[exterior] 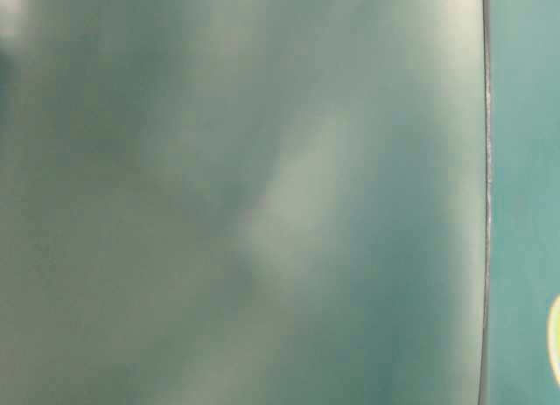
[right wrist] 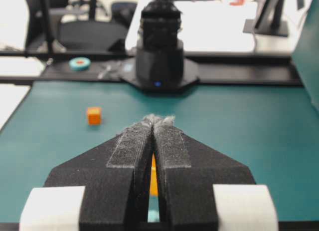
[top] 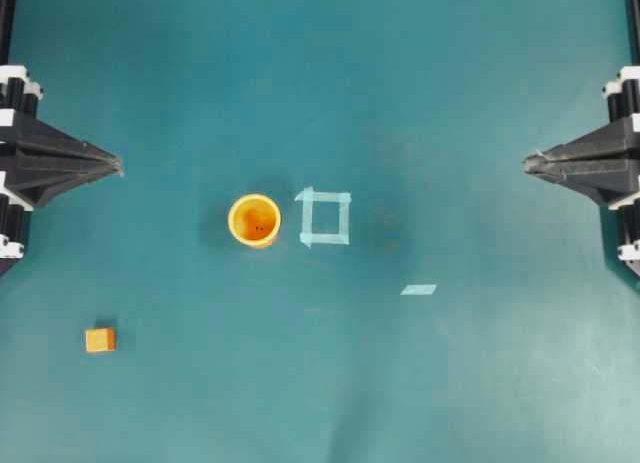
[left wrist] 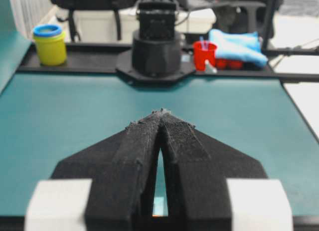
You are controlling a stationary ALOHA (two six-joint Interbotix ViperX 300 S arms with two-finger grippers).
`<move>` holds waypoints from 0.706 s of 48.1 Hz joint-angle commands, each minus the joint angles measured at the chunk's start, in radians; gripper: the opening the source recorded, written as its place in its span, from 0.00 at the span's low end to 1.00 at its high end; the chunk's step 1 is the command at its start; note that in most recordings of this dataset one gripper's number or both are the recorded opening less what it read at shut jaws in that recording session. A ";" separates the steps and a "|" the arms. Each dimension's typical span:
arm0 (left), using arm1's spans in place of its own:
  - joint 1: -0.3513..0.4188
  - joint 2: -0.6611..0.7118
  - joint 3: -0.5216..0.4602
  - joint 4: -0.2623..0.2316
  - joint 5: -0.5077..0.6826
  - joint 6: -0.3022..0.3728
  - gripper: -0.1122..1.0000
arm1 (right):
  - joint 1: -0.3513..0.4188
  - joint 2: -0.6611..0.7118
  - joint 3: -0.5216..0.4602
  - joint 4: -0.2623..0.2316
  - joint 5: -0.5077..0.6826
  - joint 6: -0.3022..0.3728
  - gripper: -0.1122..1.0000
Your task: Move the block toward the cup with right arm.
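While the right arm's black gripper (top: 528,163) rests closed and empty, the small orange-tan cube (top: 100,340), seemingly light and rigid, sits far below-left of the round yellow-orange plastic cup (top: 254,220), best pinched across opposite flat faces.

Setting: robotics lab bench. Teal mat (top: 450,383) covers the work surface, marked with a pale tape square (top: 324,217) near centre and a loose tape strip (top: 418,289) at about 4 o'clock from it. Black arm base (left wrist: 156,54) bolted at the far edge. Beyond it, at 12 o'clock: office chairs (right wrist: 75,21), white desk (right wrist: 219,26), yellow tub (left wrist: 50,44), red cup (left wrist: 204,54).
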 commanded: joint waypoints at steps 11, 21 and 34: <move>-0.002 0.014 -0.058 0.008 0.009 0.006 0.10 | 0.003 0.107 -0.138 0.002 0.044 0.011 0.10; 0.000 0.017 -0.060 0.008 0.015 -0.002 0.10 | 0.002 0.282 -0.261 0.002 0.069 0.012 0.10; 0.000 0.017 -0.061 0.008 0.031 -0.011 0.10 | 0.008 0.512 -0.428 0.002 0.064 0.012 0.11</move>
